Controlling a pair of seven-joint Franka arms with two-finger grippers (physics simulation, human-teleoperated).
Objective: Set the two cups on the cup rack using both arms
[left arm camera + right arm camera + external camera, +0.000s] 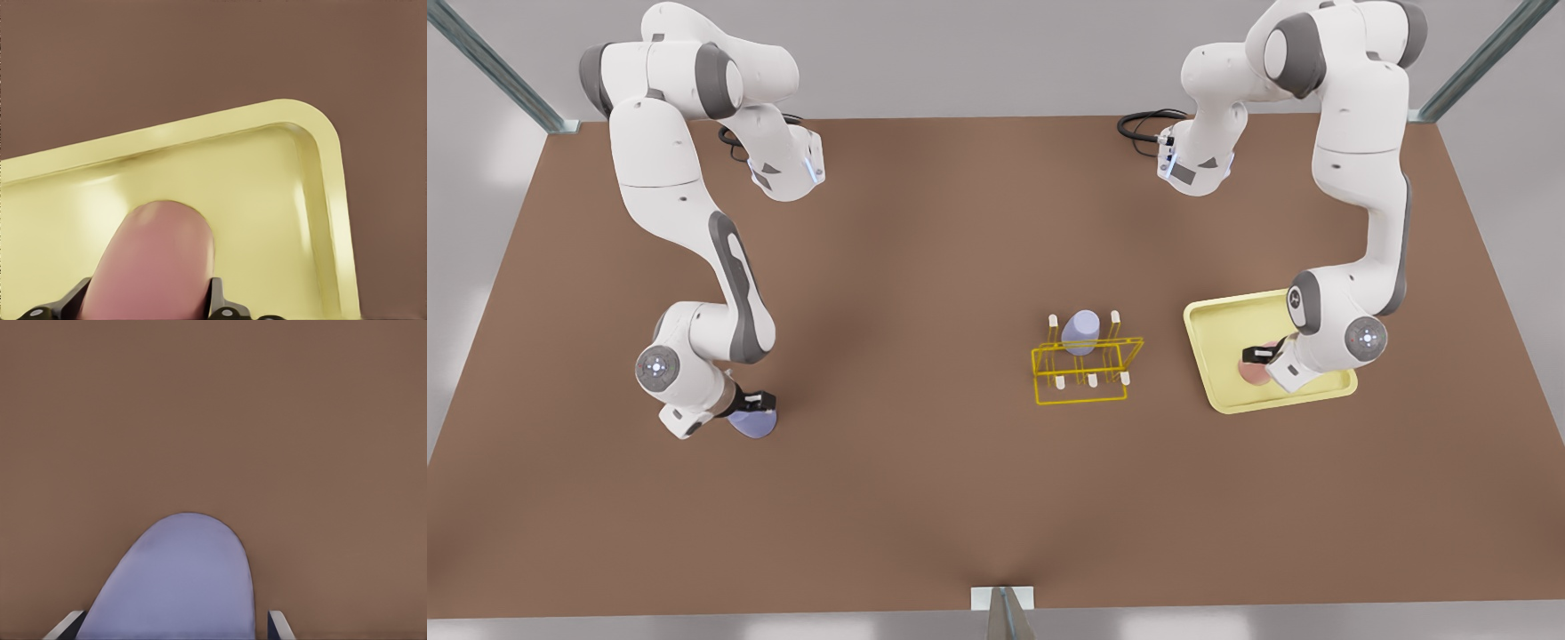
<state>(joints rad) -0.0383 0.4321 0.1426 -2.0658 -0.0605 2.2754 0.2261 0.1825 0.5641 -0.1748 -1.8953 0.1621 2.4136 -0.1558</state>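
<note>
The salmon-pink cup point(1255, 372) point(157, 260) sits in the pale-yellow tray point(1213, 322) point(287, 110) at the front view's right. My left gripper point(1262, 356) point(148, 297) is shut on it, one black finger point(219, 297) against each side. At the front view's left, a lavender-blue cup point(752, 423) point(177, 580) is low over the brown table, with my right gripper point(757, 404) point(170, 621) shut on it. The yellow wire cup rack point(1087, 371) stands in the middle. Another lavender cup point(1082, 331) sits upside down on one of its back pegs.
The tray's raised rim surrounds the pink cup, with its rounded corner close by. Open brown table point(925, 480) lies between each arm and the rack. Black cables point(1143, 124) lie at the back by the arm bases. Metal frame posts stand at the table's corners.
</note>
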